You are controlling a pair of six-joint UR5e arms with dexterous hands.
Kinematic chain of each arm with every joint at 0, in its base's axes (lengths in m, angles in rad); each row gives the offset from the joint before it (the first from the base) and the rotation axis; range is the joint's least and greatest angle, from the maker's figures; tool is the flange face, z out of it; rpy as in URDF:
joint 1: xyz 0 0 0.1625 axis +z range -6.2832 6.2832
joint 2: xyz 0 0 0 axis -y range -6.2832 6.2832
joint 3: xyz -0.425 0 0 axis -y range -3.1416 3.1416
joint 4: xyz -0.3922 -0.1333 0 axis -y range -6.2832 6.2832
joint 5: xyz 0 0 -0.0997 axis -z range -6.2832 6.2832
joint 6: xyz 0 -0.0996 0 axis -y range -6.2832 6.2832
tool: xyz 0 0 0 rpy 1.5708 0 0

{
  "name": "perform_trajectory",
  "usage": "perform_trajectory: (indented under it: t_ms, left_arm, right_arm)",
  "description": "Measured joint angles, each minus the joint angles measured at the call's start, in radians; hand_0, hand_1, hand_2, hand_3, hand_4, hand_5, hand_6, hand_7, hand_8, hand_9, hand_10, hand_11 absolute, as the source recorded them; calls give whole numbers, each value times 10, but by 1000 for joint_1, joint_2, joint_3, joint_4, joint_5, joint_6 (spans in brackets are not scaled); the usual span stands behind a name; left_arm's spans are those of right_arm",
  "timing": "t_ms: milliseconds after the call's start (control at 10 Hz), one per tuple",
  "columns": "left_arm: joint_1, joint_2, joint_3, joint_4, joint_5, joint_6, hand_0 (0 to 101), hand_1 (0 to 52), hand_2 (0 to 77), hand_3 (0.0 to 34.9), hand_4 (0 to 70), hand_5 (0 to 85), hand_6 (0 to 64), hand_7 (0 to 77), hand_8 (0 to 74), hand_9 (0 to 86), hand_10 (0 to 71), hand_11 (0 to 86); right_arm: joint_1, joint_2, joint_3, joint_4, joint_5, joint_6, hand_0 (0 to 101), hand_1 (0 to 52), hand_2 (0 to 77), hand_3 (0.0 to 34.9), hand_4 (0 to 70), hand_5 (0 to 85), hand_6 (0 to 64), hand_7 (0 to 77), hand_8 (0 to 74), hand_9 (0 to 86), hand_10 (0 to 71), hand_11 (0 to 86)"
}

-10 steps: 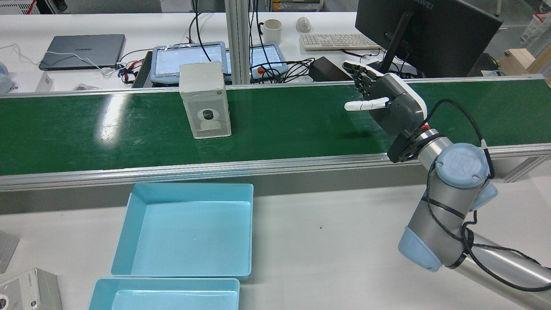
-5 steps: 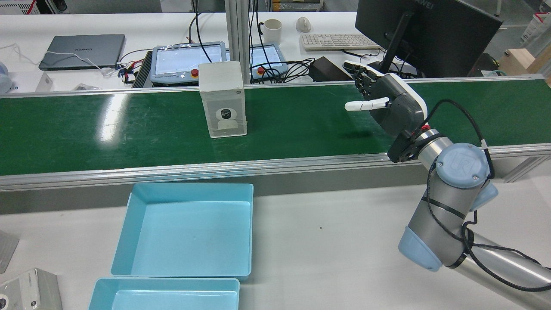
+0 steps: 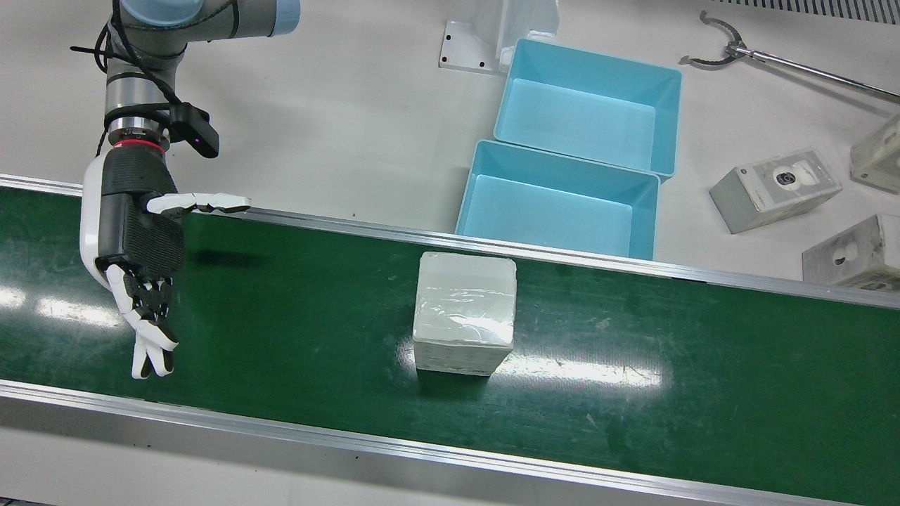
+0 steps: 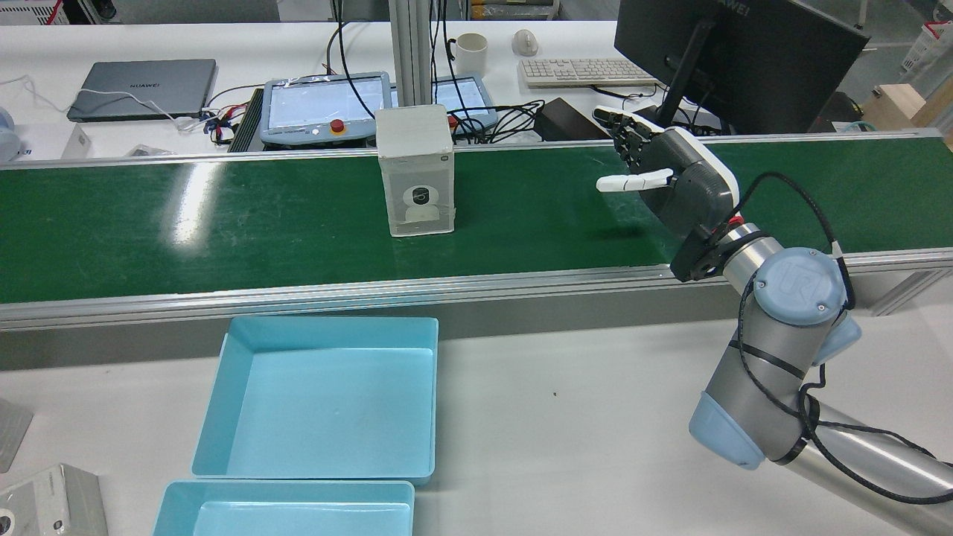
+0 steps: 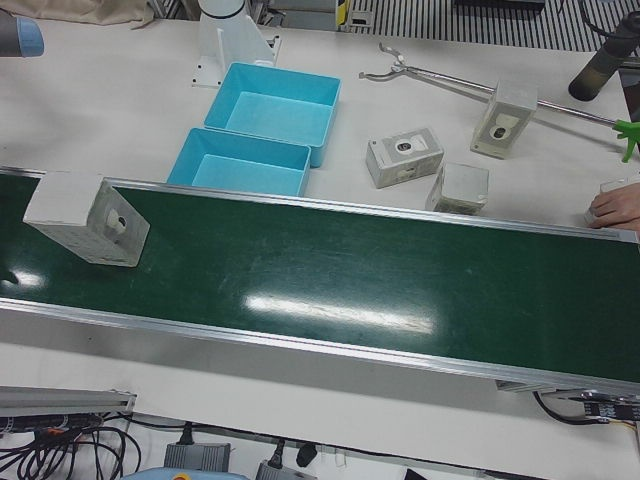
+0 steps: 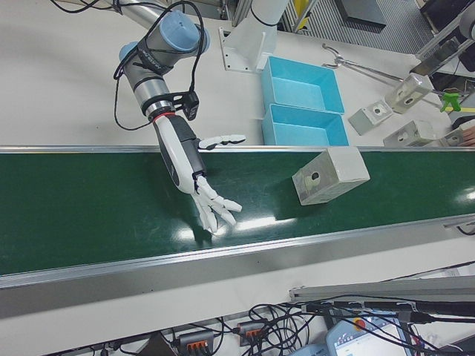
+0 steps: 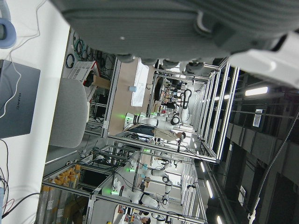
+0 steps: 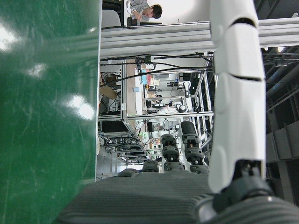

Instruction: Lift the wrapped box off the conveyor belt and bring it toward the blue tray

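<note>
step: pretty sure this is the wait-and-reach part, nothing has been picked up yet

box: the wrapped box point(image 4: 415, 170) stands upright on the green conveyor belt point(image 4: 223, 216), a bit left of center in the rear view; in the front view it sits mid-frame point(image 3: 464, 313), clear wrap shining on top

right robot hand: released and holding nothing, the right robot hand point(image 4: 674, 175) hovers over the belt at the right of the rear view, fingers spread, thumb sticking out toward the box; in the front view it's at the far left point(image 3: 140, 260), well apart from the box

left robot hand: no outside camera shows the left robot hand; its own camera only catches its underside along the top of the frame and a lab hall beyond, so I can't tell if it's released or clenched

tray: the blue tray point(image 4: 223, 387) is on the white desk point(image 4: 581, 417), lower left of the rear view, just on the near side of the belt's rail, empty; a second tray point(image 4: 179, 514) sits right below it

next move: my guess is the open hand has to meet the box side-on, thumb one face, fingers the opposite, then lift it clear over the rail

watch out: the wrap looks slick, so a weak squeeze could let it slide
</note>
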State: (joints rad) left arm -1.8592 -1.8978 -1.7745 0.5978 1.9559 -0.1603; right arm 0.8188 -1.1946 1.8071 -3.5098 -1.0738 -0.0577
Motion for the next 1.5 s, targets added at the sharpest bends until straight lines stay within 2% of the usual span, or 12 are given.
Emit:
perform_trajectory:
  t_ms: [800, 1100, 1500]
  left_arm:
    - [0, 0, 0, 0, 0, 0, 0, 0, 5, 0, 0, 11, 5, 5, 5, 0, 0, 5]
    - [0, 0, 0, 0, 0, 0, 0, 0, 11, 0, 0, 11, 5, 5, 5, 5, 5, 5]
    - [0, 0, 0, 0, 0, 0, 0, 0, 5, 0, 0, 11, 5, 5, 5, 5, 5, 5]
  right_arm:
    - [-2, -1, -2, 0, -2, -3, 485, 164, 104, 0, 115, 180, 38, 38, 0, 27, 0, 11]
    - [-3, 5, -38, 3, 2, 3, 485, 164, 114, 0, 115, 180, 38, 38, 0, 27, 0, 11]
    - [-2, 8, -46, 5, 3, 6, 486, 164, 125, 0, 115, 180, 38, 38, 0, 27, 0, 5]
